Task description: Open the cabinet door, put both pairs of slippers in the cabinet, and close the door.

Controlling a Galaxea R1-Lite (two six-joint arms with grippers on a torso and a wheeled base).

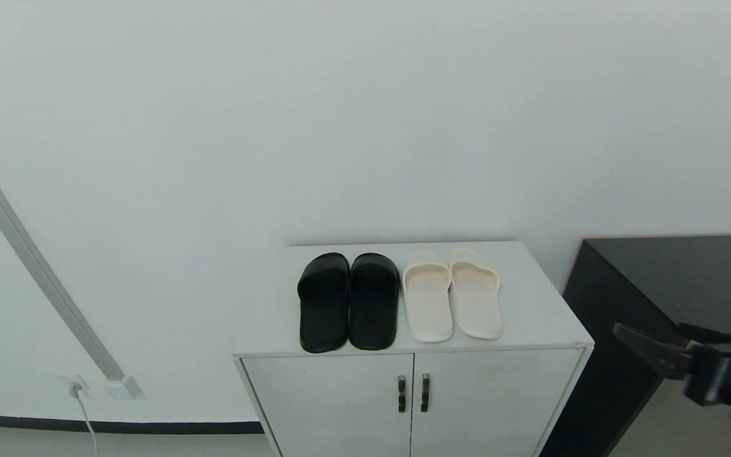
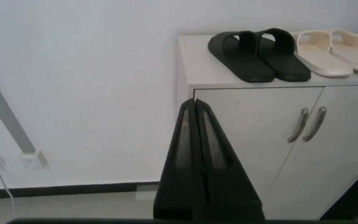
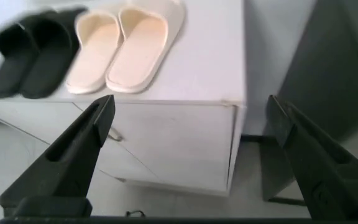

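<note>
A white cabinet [image 1: 543,317] stands against the wall with both doors shut; its two dark handles [image 1: 414,393] meet at the middle. On its top lie a black pair of slippers [image 1: 348,301] on the left and a cream pair [image 1: 452,295] on the right, side by side. My right gripper [image 1: 651,333] hovers open to the right of the cabinet, level with its top edge; between its spread fingers [image 3: 190,106] I see the cabinet's right corner [image 3: 229,106]. My left gripper [image 2: 195,109] is shut and empty, in front of the cabinet's left edge [image 2: 188,93], apart from it.
A black desk [image 1: 689,279] stands close to the cabinet's right side, behind my right gripper. On the wall to the left are a slanting cable duct [image 1: 23,254] and a socket with a plugged cord [image 1: 77,387]. Open floor lies left of the cabinet.
</note>
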